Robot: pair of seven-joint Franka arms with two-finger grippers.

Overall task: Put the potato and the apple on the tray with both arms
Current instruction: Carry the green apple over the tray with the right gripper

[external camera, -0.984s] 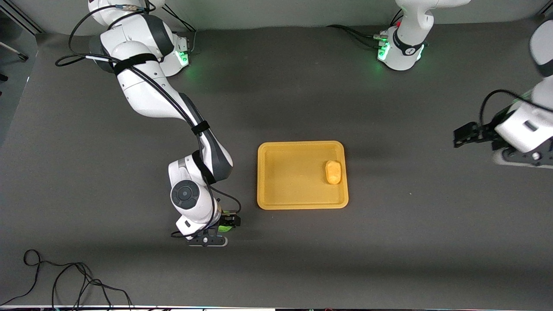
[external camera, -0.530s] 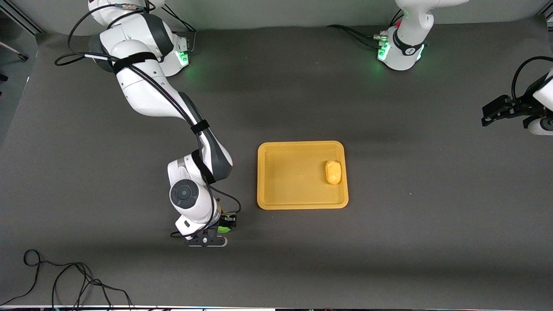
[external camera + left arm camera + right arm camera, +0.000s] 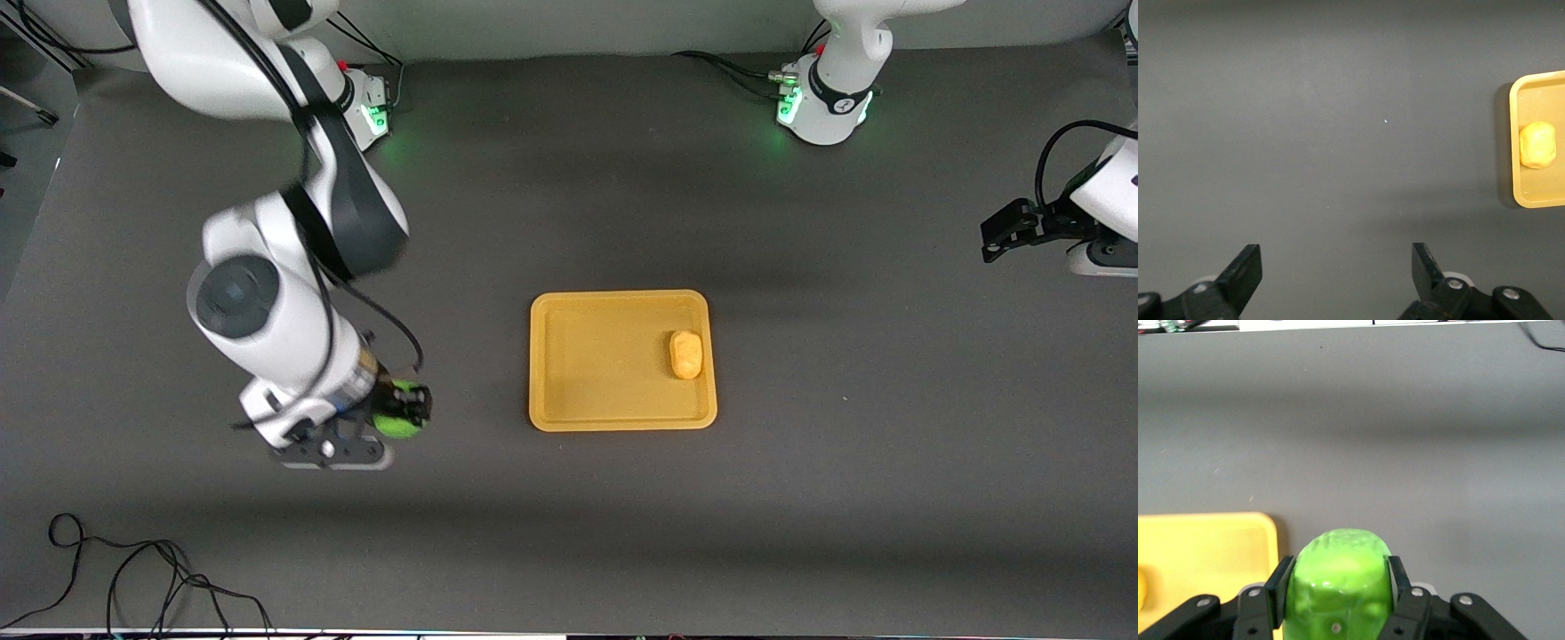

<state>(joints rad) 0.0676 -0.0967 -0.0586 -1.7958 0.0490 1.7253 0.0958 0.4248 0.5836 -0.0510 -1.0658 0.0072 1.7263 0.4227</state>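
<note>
The apple [image 3: 399, 420] is a small bright green ball with a glossy, faintly lumpy skin. It is clamped between the fingers [image 3: 1279, 583] of the right gripper [image 3: 402, 418], raised over bare table [image 3: 800, 498] toward the right arm's end, apart from the tray [image 3: 605, 423].

The tray is a flat yellow-orange rectangle with rounded corners and a low raised rim, resting mid-table. The potato [image 3: 685, 354] is a small yellow-orange oval with a bumpy matte surface. It lies inside the tray against the rim toward the left arm's end.

The left gripper [image 3: 1000, 237] is up over the table at the left arm's end, well apart from the tray, fingers [image 3: 1245, 273] spread wide with nothing between them.

The front view gives the whole layout, but the right wrist hides much of the grip. The right wrist view shows the apple [image 3: 1338, 577] seated squarely between both fingers, with a tray corner [image 3: 1265, 527] just beside. The left wrist view shows the gap between its fingers and, farther off, the potato [image 3: 1537, 145] in the tray [image 3: 1513, 133].
</note>
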